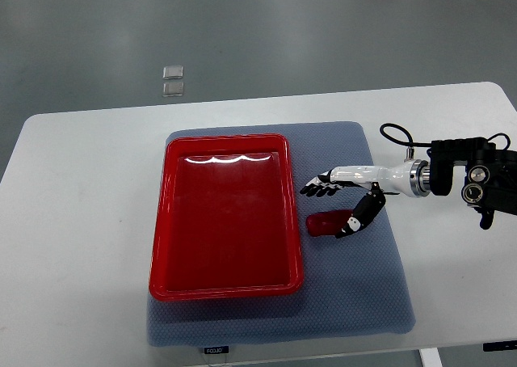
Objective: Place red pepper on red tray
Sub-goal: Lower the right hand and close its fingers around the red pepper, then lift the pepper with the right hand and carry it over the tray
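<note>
A small red pepper (pixel 327 223) lies on the grey mat just right of the red tray (pixel 166 221). The tray sits on the mat's left half and holds nothing. My right hand (pixel 338 207) reaches in from the right edge and hovers over the pepper. Its four fingers (pixel 320 187) stretch out flat above the pepper, and its thumb (pixel 361 214) hangs down at the pepper's right end. The hand is open, with nothing grasped. The left arm does not show.
A grey padded mat (pixel 355 294) covers the middle of the white table (pixel 81 221). My right arm's black wrist unit (pixel 472 183) and cable sit over the table's right side. Two small clear squares (pixel 173 80) lie on the floor beyond the table.
</note>
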Controlling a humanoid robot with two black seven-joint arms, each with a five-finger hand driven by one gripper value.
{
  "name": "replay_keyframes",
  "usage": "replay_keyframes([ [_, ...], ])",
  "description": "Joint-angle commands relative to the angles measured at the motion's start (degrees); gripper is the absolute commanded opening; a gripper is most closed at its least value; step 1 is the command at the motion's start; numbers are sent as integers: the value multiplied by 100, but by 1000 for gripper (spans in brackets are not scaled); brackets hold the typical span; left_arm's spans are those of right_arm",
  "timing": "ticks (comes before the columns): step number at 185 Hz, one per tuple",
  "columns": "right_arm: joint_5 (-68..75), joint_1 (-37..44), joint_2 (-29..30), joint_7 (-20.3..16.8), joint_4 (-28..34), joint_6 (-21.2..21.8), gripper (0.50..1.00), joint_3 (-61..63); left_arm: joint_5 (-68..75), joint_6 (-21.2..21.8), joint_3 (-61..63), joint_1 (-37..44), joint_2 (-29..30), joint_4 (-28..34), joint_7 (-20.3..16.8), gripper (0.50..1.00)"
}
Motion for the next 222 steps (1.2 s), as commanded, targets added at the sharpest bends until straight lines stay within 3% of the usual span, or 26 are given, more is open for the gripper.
replay_keyframes([
  [1, -238, -82, 100, 35, -117, -113, 844, -2, 0, -1, 0, 0, 0, 0, -1, 1000],
  [34, -467, -196, 144, 70, -240, -140, 829, -2, 0, -1, 0, 9, 0, 0, 8, 1000],
  [98, -678, -293, 267, 167, -381, -140, 754, -19, 0, -1, 0, 9, 0, 0, -1, 1000],
  [118, -748, -372, 355, 211, -442, -140, 648, -28, 0, -1, 0, 18, 0, 0, -1, 1000],
  [132, -801, -381, 364, 220, -451, -148, 637, -28, 0, -1, 0, 18, 0, 0, -1, 1000],
  [133, -871, -398, 372, 220, -477, -157, 583, -28, 0, -1, 0, 18, 0, 0, -1, 1000],
  [148, -889, -390, 372, 220, -504, -228, 537, -28, 0, -1, 0, 18, 0, 0, -1, 1000],
  [153, -889, -372, 364, 220, -504, -236, 500, -20, 0, -1, 0, 18, 0, 0, -1, 1000],
  [205, -775, 67, 109, 228, -478, -140, 500, 24, 0, -1, 0, 18, 0, 0, -1, 1000],
  [222, -695, 533, -41, 220, -425, -17, 500, 51, 0, -1, 0, 18, 0, 0, -1, 1000],
])
